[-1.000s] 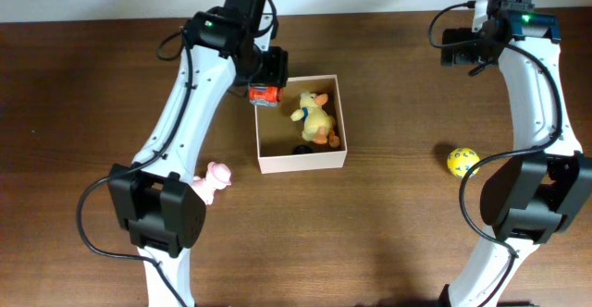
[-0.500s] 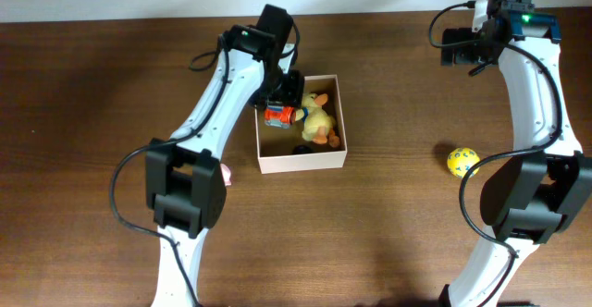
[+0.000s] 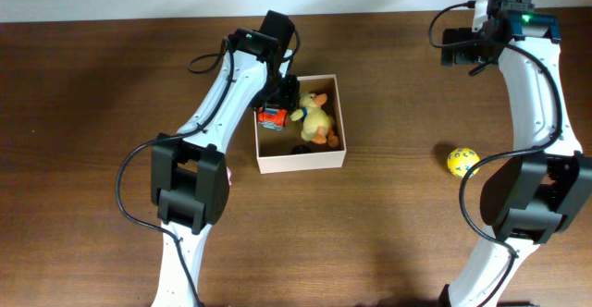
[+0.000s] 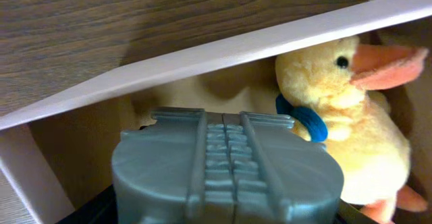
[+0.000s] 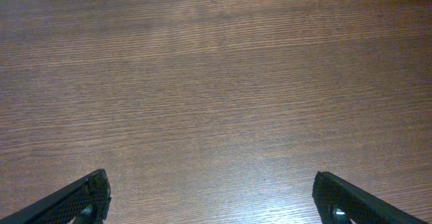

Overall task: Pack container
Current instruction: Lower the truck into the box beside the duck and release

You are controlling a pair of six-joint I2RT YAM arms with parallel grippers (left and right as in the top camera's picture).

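Note:
The container (image 3: 301, 164), a square cream box with a tan inside, sits at the table's middle back. Inside it lies a yellow plush duck (image 3: 316, 118) with an orange beak and blue collar, also close up in the left wrist view (image 4: 351, 109). My left gripper (image 3: 277, 104) reaches into the container's left half, shut on an orange and grey toy (image 3: 271, 116), whose ribbed grey surface (image 4: 226, 163) fills the wrist view right beside the duck. My right gripper (image 5: 212, 190) hangs wide open over bare wood at the back right, holding nothing.
A yellow ball (image 3: 462, 161) lies on the table to the right. A pink toy (image 3: 225, 173) peeks out from under the left arm, left of the container. A small dark thing (image 3: 302, 148) lies at the container's front inside.
My left gripper carried the orange and grey toy from over the container's back left corner down inside it, next to the duck. The right arm has not moved.

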